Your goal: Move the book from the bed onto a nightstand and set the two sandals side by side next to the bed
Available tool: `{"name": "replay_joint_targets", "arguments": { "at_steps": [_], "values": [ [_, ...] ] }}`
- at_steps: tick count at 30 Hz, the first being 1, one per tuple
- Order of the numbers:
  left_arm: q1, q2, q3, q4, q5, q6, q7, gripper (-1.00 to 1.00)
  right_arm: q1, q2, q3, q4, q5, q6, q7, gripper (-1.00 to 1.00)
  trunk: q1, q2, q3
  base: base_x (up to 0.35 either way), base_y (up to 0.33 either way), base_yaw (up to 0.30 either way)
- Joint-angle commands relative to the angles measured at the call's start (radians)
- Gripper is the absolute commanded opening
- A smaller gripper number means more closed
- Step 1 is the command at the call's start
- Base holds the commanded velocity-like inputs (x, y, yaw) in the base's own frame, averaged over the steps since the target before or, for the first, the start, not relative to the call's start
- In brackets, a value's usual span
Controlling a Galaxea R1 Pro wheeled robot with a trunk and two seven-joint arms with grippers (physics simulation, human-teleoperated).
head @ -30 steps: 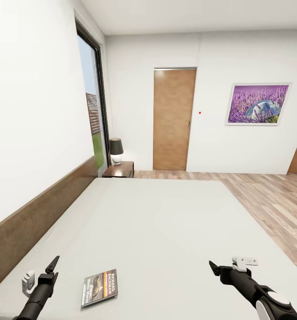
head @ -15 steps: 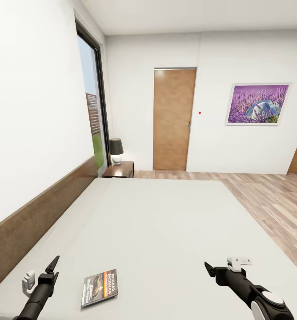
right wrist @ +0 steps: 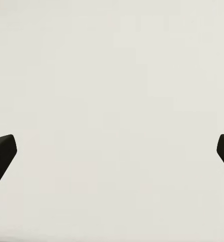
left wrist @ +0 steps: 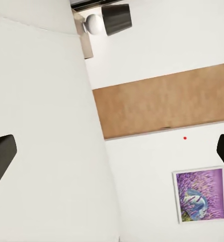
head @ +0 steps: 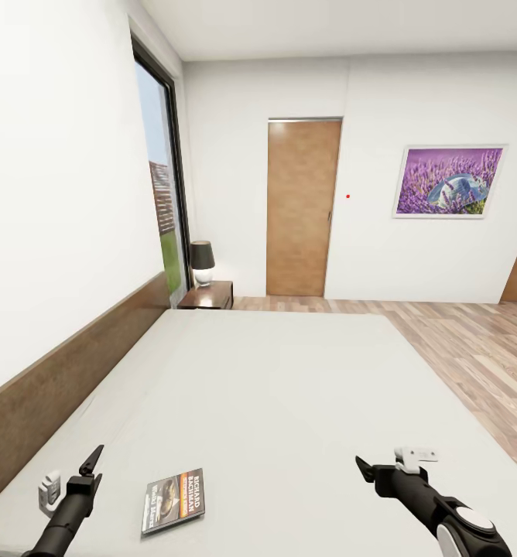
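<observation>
My left gripper (head: 90,463) hangs just above the bed (head: 289,387), near its headboard (head: 65,371) side. In the left wrist view my two fingertips (left wrist: 1,156) stand at opposite borders of the frame, so the jaws are spread wide with nothing between them. My right gripper (head: 364,467) hangs over the same mattress, further from the headboard. In the right wrist view its fingertips (right wrist: 1,154) also stand far apart, with bare off-white mattress between them; it holds nothing.

Open room, taking the bed as landmark:
- Mattress surface between the two grippers is flat, plain and bare apart from the book.
- Headboard runs along the bed edge beside my left arm, with white wall above it.
- Beyond the far headboard corner of the bed stands the nightstand (head: 208,295), carrying a lamp (head: 203,263) with a dark shade.
- A tall window (head: 162,193) sits in the wall above that corner.
- Wooden floor (head: 475,348) lies open along the bed's side away from the headboard and past its far end.
- A wooden door (head: 303,207) and a purple framed picture (head: 450,182) are on the far wall beyond the bed.

The book (head: 173,500) lies flat on the bed, cover up, orange band visible. It sits between the two grippers, near the left one and well apart from the right. Neither gripper touches it.
</observation>
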Motion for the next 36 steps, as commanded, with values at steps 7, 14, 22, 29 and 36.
{"name": "replay_joint_targets", "arguments": {
  "at_steps": [7,14,22,29,36],
  "values": [
    [-0.001,0.002,-0.007,0.004,0.01,0.004,-0.006,1.0,-0.001,-0.002,-0.002,-0.002,-0.002,0.006,0.005,1.0,0.0,-0.001,-0.001,-0.022,0.0,0.0],
    [0.0,0.004,-0.008,0.011,0.01,0.003,-0.006,1.0,-0.001,-0.006,-0.002,-0.003,-0.002,0.006,0.006,1.0,0.0,-0.001,-0.001,-0.006,0.0,0.0],
    [0.0,0.004,-0.01,0.012,0.01,0.001,-0.001,1.0,-0.001,-0.003,-0.002,-0.014,-0.001,0.006,0.006,1.0,0.0,-0.001,-0.001,-0.001,0.0,0.0],
    [0.0,0.004,-0.014,0.012,0.01,-0.008,-0.005,1.0,-0.001,-0.001,-0.001,-0.015,-0.001,0.006,0.005,1.0,0.0,-0.001,-0.001,0.0,0.0,0.0],
    [0.0,0.003,-0.015,0.013,0.01,-0.012,0.002,1.0,-0.001,-0.002,-0.002,-0.015,-0.001,0.006,0.005,1.0,0.0,-0.001,-0.001,0.0,0.0,0.0]
  ]
}}
